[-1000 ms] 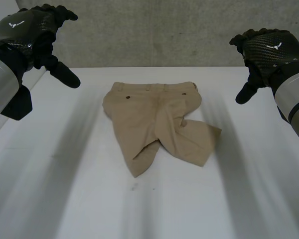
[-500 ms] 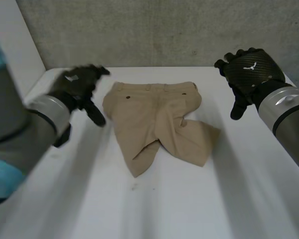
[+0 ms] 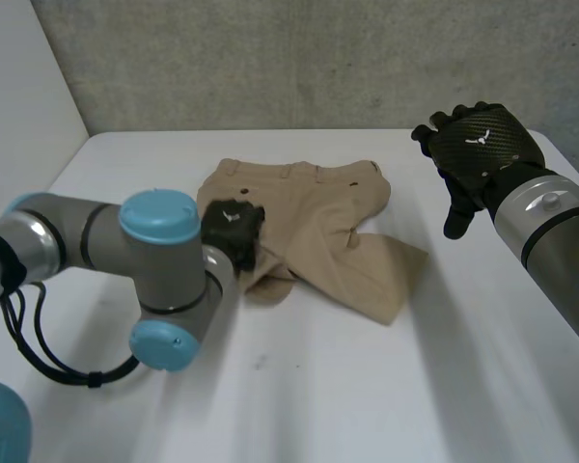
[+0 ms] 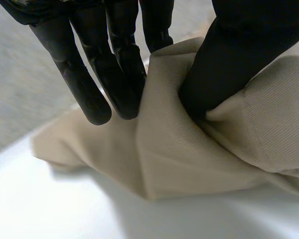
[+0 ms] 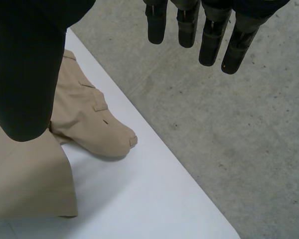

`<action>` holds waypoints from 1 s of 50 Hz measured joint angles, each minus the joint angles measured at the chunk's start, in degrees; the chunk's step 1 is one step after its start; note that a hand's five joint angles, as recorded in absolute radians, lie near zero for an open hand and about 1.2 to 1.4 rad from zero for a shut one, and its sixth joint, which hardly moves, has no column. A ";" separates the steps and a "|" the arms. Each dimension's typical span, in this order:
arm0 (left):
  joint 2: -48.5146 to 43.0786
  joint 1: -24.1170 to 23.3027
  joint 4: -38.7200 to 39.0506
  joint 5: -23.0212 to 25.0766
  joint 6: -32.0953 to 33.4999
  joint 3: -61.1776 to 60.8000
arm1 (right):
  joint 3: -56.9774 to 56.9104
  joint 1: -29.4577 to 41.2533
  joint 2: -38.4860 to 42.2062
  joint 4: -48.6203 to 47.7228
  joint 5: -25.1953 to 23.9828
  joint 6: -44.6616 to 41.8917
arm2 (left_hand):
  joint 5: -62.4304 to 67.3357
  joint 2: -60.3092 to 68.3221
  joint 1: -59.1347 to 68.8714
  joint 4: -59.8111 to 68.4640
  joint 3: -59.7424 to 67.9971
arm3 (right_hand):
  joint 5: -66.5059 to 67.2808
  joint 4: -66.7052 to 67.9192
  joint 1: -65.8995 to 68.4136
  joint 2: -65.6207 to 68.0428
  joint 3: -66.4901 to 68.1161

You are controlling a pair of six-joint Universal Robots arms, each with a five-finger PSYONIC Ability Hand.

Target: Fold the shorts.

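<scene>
Our left hand [image 3: 234,230] pinches a fold of the tan shorts [image 3: 318,217] between thumb and fingers [image 4: 117,74], at the leg nearer the left edge; we see the shorts bunched mid-way across the table [image 3: 367,405], waistband toward its far edge; beyond, our right hand [image 3: 478,154] hovers near the far right corner, fingers straight, holding nothing.

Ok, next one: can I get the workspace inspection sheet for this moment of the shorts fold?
Surface: white table, flat.
Job's things: tan shorts, waistband on the far side from the robot, one leg bunched up at the left hand.
Clutter: nothing seen.
Hands: left hand pinching a fold of the shorts between fingers and thumb; right hand open, in the air off the waistband's end, holding nothing.
Stray cables: nothing seen.
Surroundings: grey concrete wall behind the table.
</scene>
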 measured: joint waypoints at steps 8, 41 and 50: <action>10.25 1.04 6.16 -6.59 0.75 0.02 | -0.06 -0.05 0.56 -0.04 0.05 -0.03 | 0.21 2.44 0.00 1.63 2.02 | 0.00 0.01 0.00 0.00 0.00; 11.33 -8.62 18.14 4.74 6.66 1.58 | -0.56 -0.15 -0.20 0.05 0.09 0.06 | 2.40 2.65 0.81 1.88 2.31 | -0.01 0.01 0.00 0.00 0.00; 13.64 -10.22 18.44 4.57 6.76 7.85 | -1.04 -0.48 -0.20 -0.13 0.48 0.34 | 2.39 2.66 1.03 1.89 2.31 | 0.00 0.00 0.00 0.00 0.00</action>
